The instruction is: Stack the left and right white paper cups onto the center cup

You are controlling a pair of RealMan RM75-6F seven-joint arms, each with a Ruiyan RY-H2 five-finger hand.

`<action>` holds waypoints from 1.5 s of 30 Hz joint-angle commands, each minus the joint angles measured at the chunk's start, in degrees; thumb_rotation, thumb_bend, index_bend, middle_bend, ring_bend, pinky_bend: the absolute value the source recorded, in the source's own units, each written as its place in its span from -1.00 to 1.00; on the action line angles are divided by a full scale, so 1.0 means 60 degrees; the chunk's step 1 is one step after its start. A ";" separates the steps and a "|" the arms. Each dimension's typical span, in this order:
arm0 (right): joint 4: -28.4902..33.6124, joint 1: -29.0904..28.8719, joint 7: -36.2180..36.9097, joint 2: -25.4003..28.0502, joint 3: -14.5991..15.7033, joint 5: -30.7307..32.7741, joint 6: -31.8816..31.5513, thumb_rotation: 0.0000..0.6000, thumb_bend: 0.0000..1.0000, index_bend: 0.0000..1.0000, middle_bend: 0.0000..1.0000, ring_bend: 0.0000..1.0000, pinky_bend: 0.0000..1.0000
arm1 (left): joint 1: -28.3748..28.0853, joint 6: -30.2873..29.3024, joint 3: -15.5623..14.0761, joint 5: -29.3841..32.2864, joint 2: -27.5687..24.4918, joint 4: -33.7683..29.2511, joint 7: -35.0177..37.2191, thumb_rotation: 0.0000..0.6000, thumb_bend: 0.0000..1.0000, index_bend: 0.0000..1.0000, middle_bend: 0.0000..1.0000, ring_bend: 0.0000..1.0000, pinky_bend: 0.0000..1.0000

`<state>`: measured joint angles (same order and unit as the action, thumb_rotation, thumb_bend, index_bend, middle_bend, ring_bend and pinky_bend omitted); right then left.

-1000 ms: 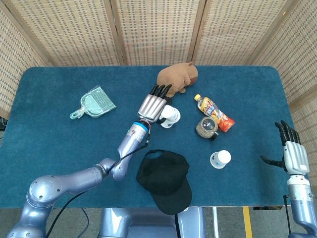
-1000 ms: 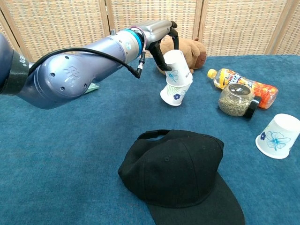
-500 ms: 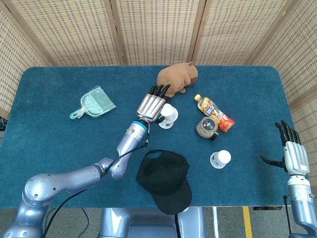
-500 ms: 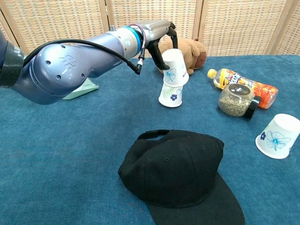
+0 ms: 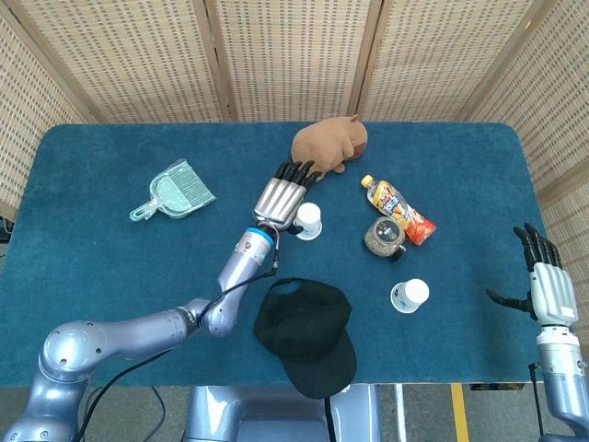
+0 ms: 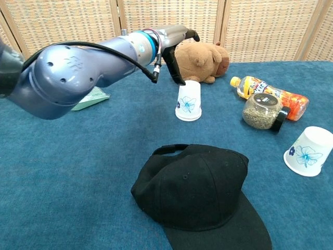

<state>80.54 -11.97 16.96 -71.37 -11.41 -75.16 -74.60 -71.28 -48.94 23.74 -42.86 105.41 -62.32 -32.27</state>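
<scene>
Now the stacked paper cups [image 6: 188,101] stand upside down on the blue counter [image 6: 78,166], near its middle, one cup pushed down over the other, with a blue flower print on the side. Just above and behind them is the left hand [image 5: 280,197], let go and holding nothing, its dark fingers [image 6: 174,66] apart and pointing forward next to the top of the cups. Behind the cups lies a brown plush toy [image 6: 202,61]. To the right are an orange bottle [image 6: 270,97] on its side and a jar of seeds [image 6: 261,111], touching each other. Further right, well apart, the other paper cup [image 6: 308,151] sits upside down by itself. A black cap [image 6: 200,195] lies in front of the stacked cups. A green dustpan [image 5: 177,191] rests far on the left. The right hand [image 5: 543,281] hangs at the right edge of the counter, fingers spread, holding nothing.
</scene>
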 commanded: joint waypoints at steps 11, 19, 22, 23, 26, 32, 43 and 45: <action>0.0009 -0.0088 -0.0251 -0.0111 0.0165 -0.0192 0.0103 1.00 -0.78 -0.94 -1.00 -1.00 -1.00 | 0.3549 -0.3446 -0.1667 -0.1252 -0.3047 -0.5089 0.0718 1.00 -0.66 -0.83 -1.00 -1.00 -1.00; 0.0231 -0.0039 -0.0564 -0.0072 0.0211 -0.0309 -0.0111 1.00 -0.78 -0.94 -1.00 -1.00 -1.00 | 0.5457 -0.5186 -0.3113 -0.2901 -0.4396 -0.6574 0.1225 1.00 -0.66 -0.83 -1.00 -1.00 -1.00; 0.0329 -0.0010 -0.0671 -0.0055 0.0223 -0.0371 -0.0229 1.00 -0.78 -0.94 -1.00 -1.00 -1.00 | 0.6008 -0.5560 -0.3560 -0.3408 -0.4696 -0.6778 0.1487 1.00 -0.66 -0.83 -1.00 -1.00 -1.00; 0.0368 0.0001 -0.0718 -0.0050 0.0230 -0.0400 -0.0278 1.00 -0.78 -0.94 -1.00 -1.00 -1.00 | 0.6204 -0.5684 -0.3730 -0.3593 -0.4801 -0.6809 0.1562 1.00 -0.66 -0.83 -1.00 -1.00 -1.00; 0.0468 0.0029 -0.0831 -0.0035 0.0250 -0.0479 -0.0397 1.00 -0.78 -0.93 -1.00 -1.00 -1.00 | 0.6692 -0.5990 -0.4132 -0.4017 -0.5027 -0.6797 0.1690 1.00 -0.66 -0.84 -1.00 -1.00 -1.00; 0.0606 -0.0012 -0.0972 0.0025 0.0299 -0.0648 -0.0430 1.00 -0.78 -0.79 -1.00 -1.00 -1.00 | 0.7695 -0.6337 -0.4947 -0.4689 -0.5180 -0.6599 0.2437 1.00 -0.66 -0.84 -1.00 -1.00 -1.00; 0.1609 -0.1092 -0.2799 0.0441 -0.0084 -0.0445 0.0684 1.00 -0.76 -0.34 -0.95 -1.00 -0.92 | 0.8485 -0.6312 -0.5016 -0.5562 -0.5202 -0.6008 0.3354 1.00 -0.66 -0.84 -1.00 -1.00 -1.00; 0.1861 -0.1158 -0.3139 0.0521 -0.0023 -0.0220 0.0950 1.00 -0.76 -0.31 -0.93 -1.00 -0.92 | 0.8520 -0.6233 -0.4947 -0.5585 -0.5240 -0.6008 0.3423 1.00 -0.66 -0.84 -1.00 -1.00 -1.00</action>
<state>89.81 -17.81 0.39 -69.04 -11.41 -78.06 -70.85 -20.30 -86.57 -6.15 -76.26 74.11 -98.40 -11.95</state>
